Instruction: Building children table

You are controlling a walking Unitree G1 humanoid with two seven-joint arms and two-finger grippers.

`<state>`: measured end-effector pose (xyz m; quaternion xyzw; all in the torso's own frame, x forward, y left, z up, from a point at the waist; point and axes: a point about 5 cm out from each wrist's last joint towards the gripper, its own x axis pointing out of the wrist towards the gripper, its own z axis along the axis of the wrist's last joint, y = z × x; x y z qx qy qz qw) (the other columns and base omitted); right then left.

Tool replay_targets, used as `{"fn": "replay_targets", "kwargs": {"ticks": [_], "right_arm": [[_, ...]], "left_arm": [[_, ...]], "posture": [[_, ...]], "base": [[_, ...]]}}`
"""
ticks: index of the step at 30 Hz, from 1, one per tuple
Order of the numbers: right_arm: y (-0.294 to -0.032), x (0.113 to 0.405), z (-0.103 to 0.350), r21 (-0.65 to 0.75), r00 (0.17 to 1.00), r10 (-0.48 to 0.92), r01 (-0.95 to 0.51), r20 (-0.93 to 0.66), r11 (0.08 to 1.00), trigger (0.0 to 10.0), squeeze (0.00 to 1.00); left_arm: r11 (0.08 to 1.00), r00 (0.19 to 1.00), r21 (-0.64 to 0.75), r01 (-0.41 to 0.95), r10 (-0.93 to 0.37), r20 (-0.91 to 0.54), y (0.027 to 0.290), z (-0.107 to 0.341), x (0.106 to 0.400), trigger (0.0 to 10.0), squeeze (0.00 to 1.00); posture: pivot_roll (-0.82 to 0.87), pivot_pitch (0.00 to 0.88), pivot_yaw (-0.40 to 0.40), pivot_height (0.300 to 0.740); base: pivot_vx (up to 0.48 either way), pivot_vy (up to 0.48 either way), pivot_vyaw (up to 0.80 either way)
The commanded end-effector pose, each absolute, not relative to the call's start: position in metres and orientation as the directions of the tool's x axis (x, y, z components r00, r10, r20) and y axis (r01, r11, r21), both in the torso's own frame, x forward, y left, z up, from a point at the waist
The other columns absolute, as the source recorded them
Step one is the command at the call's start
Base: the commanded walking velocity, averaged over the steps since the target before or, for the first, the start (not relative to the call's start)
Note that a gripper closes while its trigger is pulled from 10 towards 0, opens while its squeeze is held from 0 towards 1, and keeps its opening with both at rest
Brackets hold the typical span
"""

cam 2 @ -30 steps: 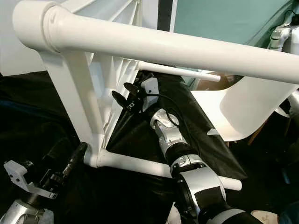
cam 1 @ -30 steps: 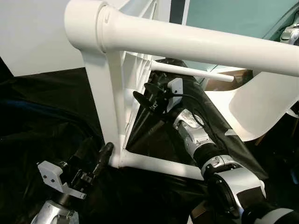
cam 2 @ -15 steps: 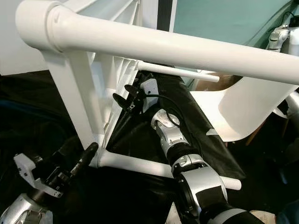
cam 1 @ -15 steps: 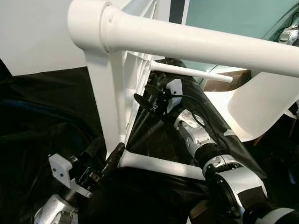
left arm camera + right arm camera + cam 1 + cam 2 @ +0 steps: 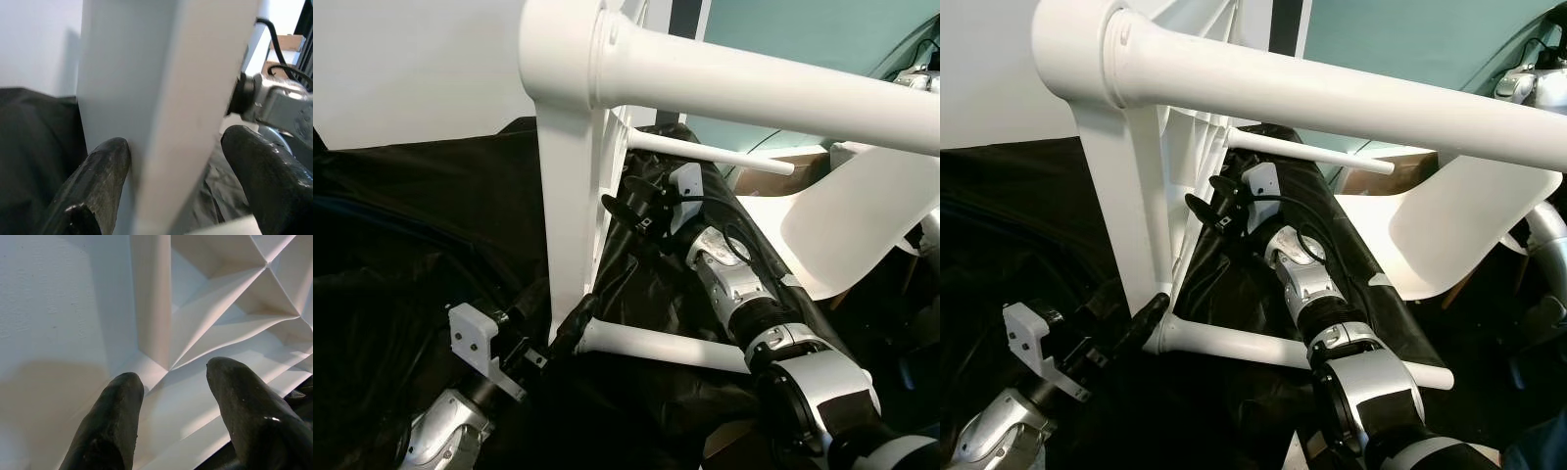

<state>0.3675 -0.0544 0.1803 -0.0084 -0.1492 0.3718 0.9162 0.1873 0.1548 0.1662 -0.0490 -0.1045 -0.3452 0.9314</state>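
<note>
**A:** While the children's table (image 5: 570,196) stands tipped on its side through the middle of the frame, where are the two grippers?

**B:** The left gripper (image 5: 570,328) is at lower centre-left, at the foot of the upright white panel, just where the lower tube leg (image 5: 656,345) meets it. In the left wrist view its fingers (image 5: 95,183) are spread to either side of the panel's edge; one pad touches it, the other stands a little off, so I judge it released, not yet clamped.

**B:** The right gripper (image 5: 628,211) is in the centre of the frame, against the ribbed underside of the tabletop (image 5: 215,298). Its fingers (image 5: 110,421) are parted too, holding nothing, with a rib lying between them.

**A:** How should the step go?

**B:** It looks like a steadying step. I would seat the left pads squarely on both faces of the panel before closing, since a grip on the bare edge could slip. The right should brace on a rib, not the thin skin between ribs.

**A:** Risks?

**B:** The long upper leg (image 5: 764,88) runs across the top of the frame as a lever; a twist there could pry the joint. The black sheet (image 5: 411,245) underneath is slack and could let the frame slide.
</note>
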Motion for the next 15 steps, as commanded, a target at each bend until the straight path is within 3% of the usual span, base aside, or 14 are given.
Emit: {"fn": "replay_targets", "kwargs": {"ticks": [1, 15], "right_arm": [[-0.057, 0.368, 0.181, -0.134, 0.682, 0.685, -0.676, 0.257, 0.724, 10.0, 0.00], [-0.057, 0.369, 0.182, -0.129, 0.687, 0.678, -0.671, 0.260, 0.730, 10.0, 0.00]], "left_arm": [[0.768, 0.750, -0.006, 0.641, -0.624, 0.221, 0.157, 0.165, 0.189, 10.0, 0.00], [0.887, 0.859, 0.019, 0.462, -0.453, 0.240, 0.168, 0.159, 0.183, 10.0, 0.00]], "posture": [[0.14, 0.000, -0.118, 0.740], [0.15, 0.000, -0.110, 0.740]], "base": [[0.000, 0.000, 0.00], [0.000, 0.000, 0.00]]}}
